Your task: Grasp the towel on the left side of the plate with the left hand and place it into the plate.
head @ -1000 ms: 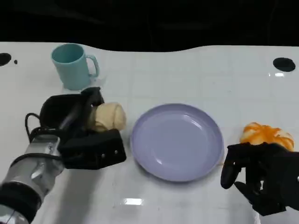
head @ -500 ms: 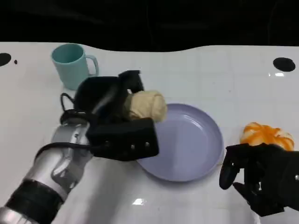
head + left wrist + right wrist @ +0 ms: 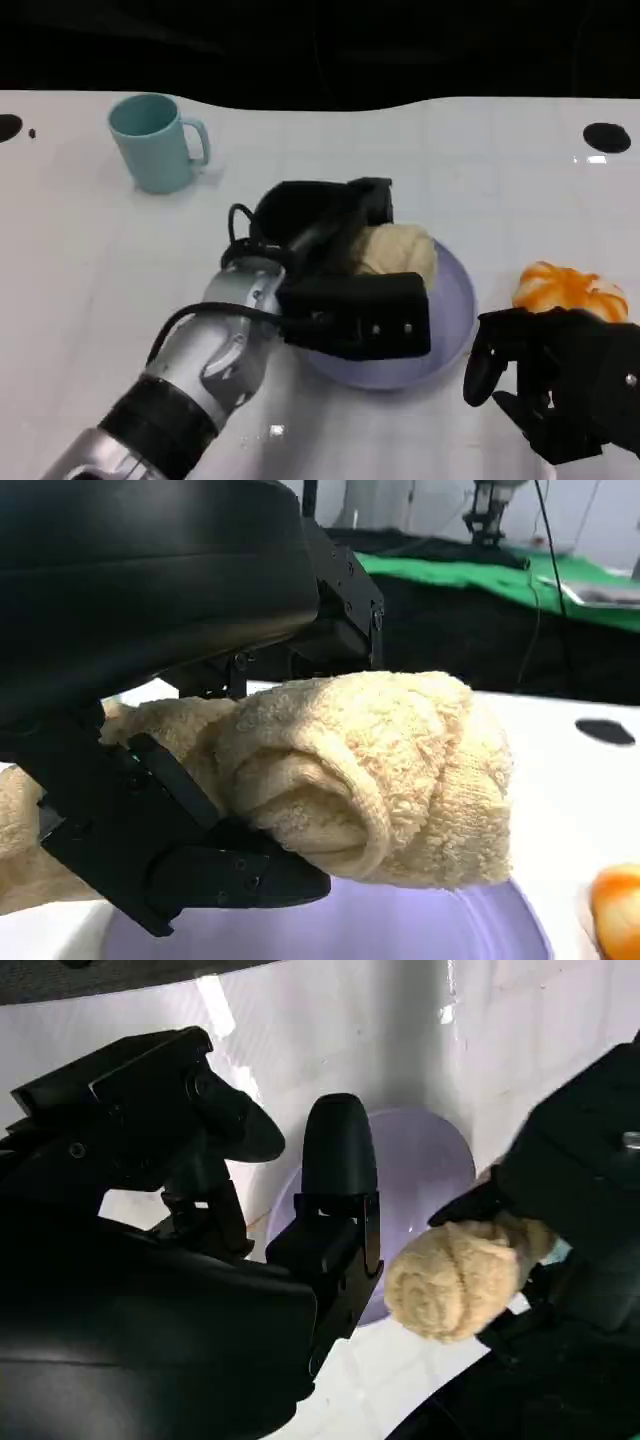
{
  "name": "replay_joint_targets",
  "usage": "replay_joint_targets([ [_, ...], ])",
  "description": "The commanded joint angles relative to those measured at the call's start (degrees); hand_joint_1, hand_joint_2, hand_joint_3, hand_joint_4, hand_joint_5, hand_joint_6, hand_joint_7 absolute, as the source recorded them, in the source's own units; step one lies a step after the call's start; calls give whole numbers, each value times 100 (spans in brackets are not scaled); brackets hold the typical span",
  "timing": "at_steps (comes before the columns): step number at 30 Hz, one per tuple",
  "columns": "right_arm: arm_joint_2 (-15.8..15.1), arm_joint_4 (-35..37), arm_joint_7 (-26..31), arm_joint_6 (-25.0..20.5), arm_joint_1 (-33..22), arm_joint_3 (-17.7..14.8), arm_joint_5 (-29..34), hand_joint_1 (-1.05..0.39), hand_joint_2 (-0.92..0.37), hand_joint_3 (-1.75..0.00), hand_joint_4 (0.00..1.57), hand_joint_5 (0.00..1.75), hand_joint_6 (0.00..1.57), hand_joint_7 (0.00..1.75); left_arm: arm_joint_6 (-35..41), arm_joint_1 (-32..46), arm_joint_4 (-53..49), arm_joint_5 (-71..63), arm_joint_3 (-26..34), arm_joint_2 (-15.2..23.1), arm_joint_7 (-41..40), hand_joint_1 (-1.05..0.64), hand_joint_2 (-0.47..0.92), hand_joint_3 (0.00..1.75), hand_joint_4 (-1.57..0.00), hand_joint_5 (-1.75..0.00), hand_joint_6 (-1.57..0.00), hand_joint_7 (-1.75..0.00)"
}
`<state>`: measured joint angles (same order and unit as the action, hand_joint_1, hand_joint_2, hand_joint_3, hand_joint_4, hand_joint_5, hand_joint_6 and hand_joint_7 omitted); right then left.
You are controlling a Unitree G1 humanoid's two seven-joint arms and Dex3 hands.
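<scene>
Cream terry cloth, the rolled towel (image 3: 400,250), was clasped in the fingers of the left robot hand (image 3: 345,275), which held it over the lavender plate (image 3: 455,300); in the left wrist view the roll looked to hang just clear of the plate's floor rather than rest on it. Grasp and carry seemed done, so what was left, by my judgement, was lowering and letting go. Beside the orange object (image 3: 570,288) on the white surface (image 3: 300,150), the right robot hand (image 3: 560,385) held nothing, fingers loosely curled yet apart.
</scene>
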<state>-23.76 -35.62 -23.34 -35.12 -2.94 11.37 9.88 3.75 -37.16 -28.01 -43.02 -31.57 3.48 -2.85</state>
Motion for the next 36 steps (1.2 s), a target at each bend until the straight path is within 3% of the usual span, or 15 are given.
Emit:
replay_joint_targets([
  [1, -30, -121, 22, -66, 14, -31, 3, -1, -60, -102, 70, 174, 69, 142, 13, -169, -162, 102, 8, -34, 250, -20, 66, 53, -84, -175, -67, -129],
  [3, -26, -132, 19, -99, 15, -44, -10, -1, -61, -101, 70, 174, 68, 142, -67, -169, -149, 348, 77, -41, 590, -23, 83, 28, -68, -170, -75, -67],
  [5, -37, -136, 14, -113, 21, -49, -11, 0, -62, -100, 70, 174, 68, 142, -85, -205, -98, 510, 64, 18, 1041, -27, 90, 19, -53, -150, -67, -35],
  [7, -53, -138, 9, -115, 27, -48, -4, -1, -62, -100, 70, 174, 68, 141, -81, -240, -45, 520, 2, 90, 1337, -37, 92, 19, -29, -93, -44, -9],
  [8, -53, -140, 7, -132, 32, -48, -7, -1, -62, -99, 70, 174, 68, 141, -65, -236, -11, 495, -20, 113, 1407, -40, 92, 19, -25, -79, -40, -5],
  [10, -50, -140, 9, -142, 37, -47, -8, -1, -62, -99, 69, 174, 68, 141, 5, -218, 65, 456, -37, 133, 1508, -54, 92, 17, -14, -57, -25, -1],
  [16, -51, -73, 14, -79, 45, -22, -3, -1, -61, -101, 70, 173, 68, 141, 89, -161, 280, 402, -26, 250, 1656, -75, 92, 13, -4, -48, -16, 0],
  [25, -47, -30, 13, -36, 55, -49, -17, -1, -60, -102, 70, 175, 68, 142, 44, 31, 881, 624, 240, 668, 1909, -71, 92, 13, -9, -56, -22, -3],
  [36, -96, 48, -9, 184, 9, -117, -32, 0, -60, -103, 71, 174, 68, 142, 530, 881, 2376, 2077, 1222, 1250, 3179, -64, 92, 6, -8, -61, -27, -5],
])
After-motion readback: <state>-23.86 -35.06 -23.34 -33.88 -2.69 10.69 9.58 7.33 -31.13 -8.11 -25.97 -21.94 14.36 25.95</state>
